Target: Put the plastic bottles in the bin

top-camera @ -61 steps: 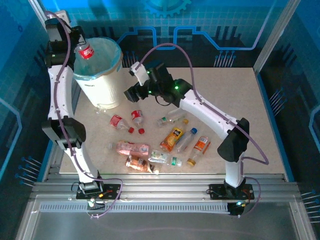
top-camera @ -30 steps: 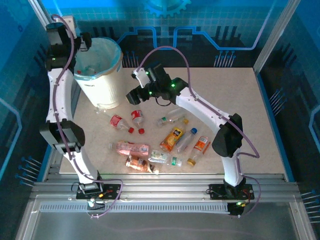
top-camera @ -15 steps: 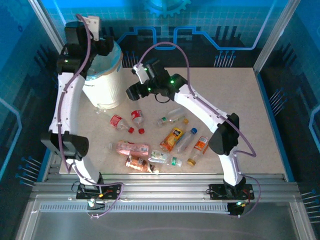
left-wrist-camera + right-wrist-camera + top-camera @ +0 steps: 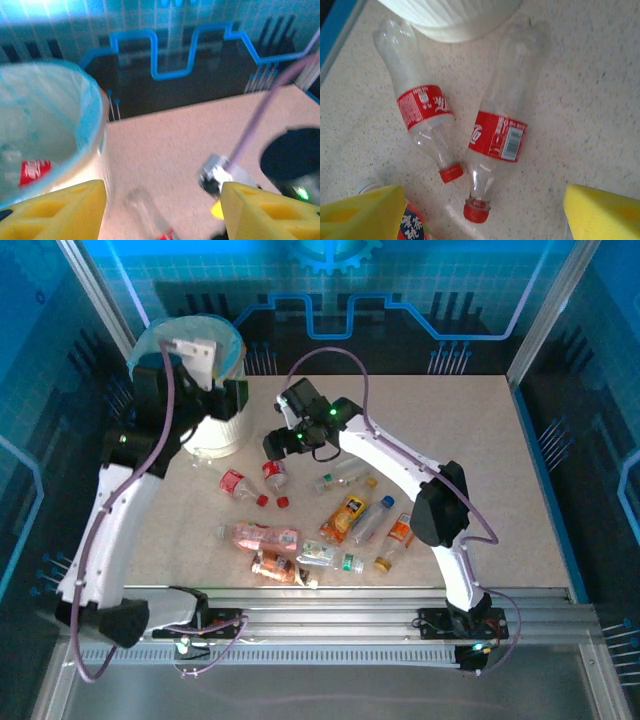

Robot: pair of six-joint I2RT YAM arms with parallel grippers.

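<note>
**Right arm lining up over 2 red-labelled bottles**

The right gripper (image 4: 482, 215) is hovering, yellow fingers spread and empty, above the clear crushed barcode-labelled red-capped bottle (image 4: 497, 135). That bottle is lying crosswise to the finger line, just beside its twin bottle (image 4: 422, 112), left of the middle of the table (image 4: 450, 420). The tall white bag-lined bin (image 4: 90, 117) is standing just beyond. The left gripper (image 4: 162, 210), open and empty, is hanging by its rim.

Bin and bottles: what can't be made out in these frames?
Bin contents: top external, the left arm covers much of the mouth; left wrist, blurred, one red-labelled bottle discernible.
Clear bottle by the bin: left wrist, blurred, cut by the bottom edge.
Bottle at lower left, right wrist: mostly behind a yellow finger.
</note>
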